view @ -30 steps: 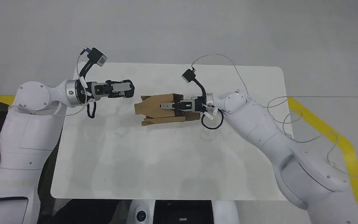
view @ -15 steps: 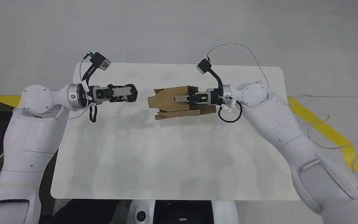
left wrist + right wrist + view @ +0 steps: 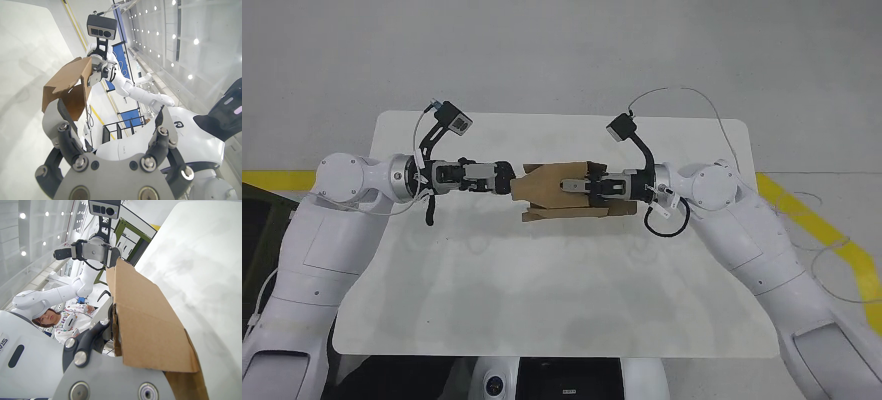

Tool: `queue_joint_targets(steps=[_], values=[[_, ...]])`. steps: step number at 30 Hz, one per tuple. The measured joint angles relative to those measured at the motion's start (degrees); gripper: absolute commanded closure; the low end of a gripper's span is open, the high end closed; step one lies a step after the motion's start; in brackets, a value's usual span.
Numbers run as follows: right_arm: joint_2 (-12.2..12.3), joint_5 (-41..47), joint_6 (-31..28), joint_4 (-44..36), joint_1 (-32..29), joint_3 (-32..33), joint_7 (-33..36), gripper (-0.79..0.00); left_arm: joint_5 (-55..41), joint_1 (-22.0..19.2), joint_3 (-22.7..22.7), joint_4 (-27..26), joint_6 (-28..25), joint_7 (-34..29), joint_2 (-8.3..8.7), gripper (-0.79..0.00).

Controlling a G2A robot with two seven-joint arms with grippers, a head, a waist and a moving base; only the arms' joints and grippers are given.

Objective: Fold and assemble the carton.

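Risk is noted chiefly at the single grip: the carton [image 3: 542,187] is held above the far-middle part of the counter [image 3: 542,300] by the right pincer [image 3: 570,187] alone, which is clamped on one wall panel with a finger inside the open body. The left pincer [image 3: 110,106] is set with its jaws apart at the carton's opposite end, one finger just at a loose flap edge. If a push is applied there before the flap is properly taken between the jaws, the thin cardboard is judged likely to buckle. The carton could also be twisted or pulled out of the right-hand clamp, since nothing beneath appears to support it. A flap could likewise be folded the wrong way, as the flaps stand unevenly. Compared with one second ago, the left pincer, then well apart from the carton, is now brought up to its end. The carton itself is shifted slightly toward the robot's right. The right-hand clamp is unchanged.
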Motion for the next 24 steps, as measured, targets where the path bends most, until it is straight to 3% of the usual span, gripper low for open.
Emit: queue_joint_targets(steps=[13,24], values=[[-1.0,-1.2,0.3,-2.0,-1.2,-1.0,-0.3,0.000,-0.4,-1.8,2.5,1.2,0.3,0.5,-1.18,-0.785],[-2.1,-2.1,0.3,0.4,-0.6,-2.0,0.5,0.000,0.2,-2.9,1.1,2.6,0.0,0.4,-1.33,-0.785]])
